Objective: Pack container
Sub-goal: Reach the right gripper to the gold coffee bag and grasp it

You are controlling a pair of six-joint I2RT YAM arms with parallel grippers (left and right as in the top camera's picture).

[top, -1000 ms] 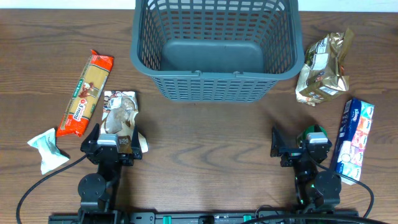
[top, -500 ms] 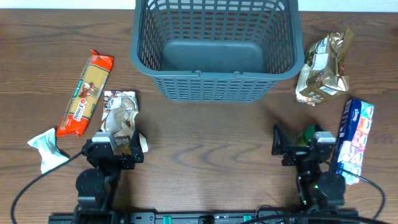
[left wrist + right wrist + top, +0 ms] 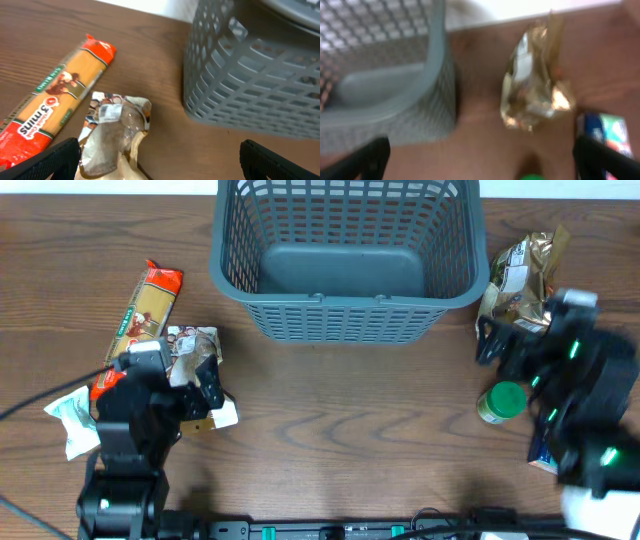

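The large dark grey-blue slotted container stands at the back middle and holds nothing; its wall shows in the left wrist view and the right wrist view. My left gripper is open and empty, raised over a brown and silver food packet, which lies by its left fingertip in the left wrist view. My right gripper is open and empty, raised in front of a gold packet, seen blurred in the right wrist view.
A long orange spaghetti packet lies left of the brown packet. A crumpled white and teal wrapper lies at the far left. A green-lidded jar stands under the right arm. A blue packet lies at the far right, mostly hidden overhead.
Both arms have risen from the front edge. The right arm has moved back and right toward the gold packet, uncovering the green-lidded jar. The left arm has moved left and back over the brown packet.
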